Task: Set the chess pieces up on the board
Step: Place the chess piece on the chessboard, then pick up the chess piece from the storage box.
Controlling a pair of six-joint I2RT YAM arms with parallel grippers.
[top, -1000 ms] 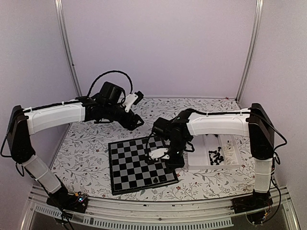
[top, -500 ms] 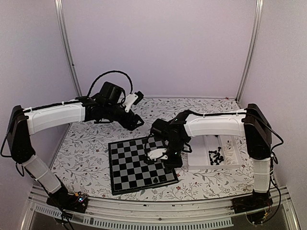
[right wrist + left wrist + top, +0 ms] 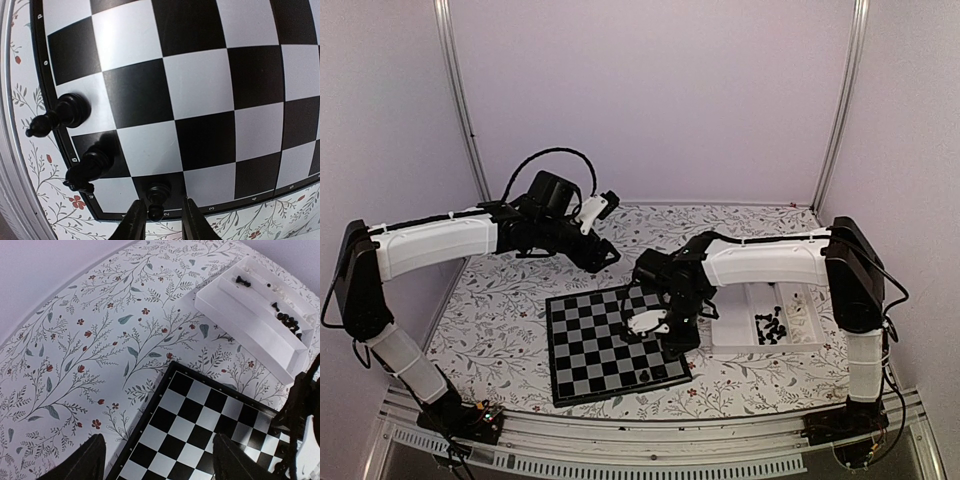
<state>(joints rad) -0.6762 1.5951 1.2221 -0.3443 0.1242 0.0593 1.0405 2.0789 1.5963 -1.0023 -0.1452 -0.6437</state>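
The board (image 3: pixel 605 340) lies on the flowered table in front of the arms. My right gripper (image 3: pixel 672 345) hangs low over its near right corner. In the right wrist view the gripper (image 3: pixel 162 220) is open, its fingertips (image 3: pixel 135 220) either side of a small black pawn (image 3: pixel 156 196) that stands on a black edge square, with a gap on the right side. Two more black chess pieces (image 3: pixel 62 112) (image 3: pixel 90 165) stand along the near edge of the board (image 3: pixel 200 95). My left gripper (image 3: pixel 160 465) is open and empty, high over the board's far left corner (image 3: pixel 200 425).
A white compartmented tray (image 3: pixel 745 345) lies right of the board with several black pieces (image 3: pixel 770 328) in it. It also shows in the left wrist view (image 3: pixel 250 315). The right arm reaches across the board's right edge. The table's front rail lies just beyond the board's near edge.
My right gripper has shifted slightly left over the board's near right corner. The left arm has not moved.
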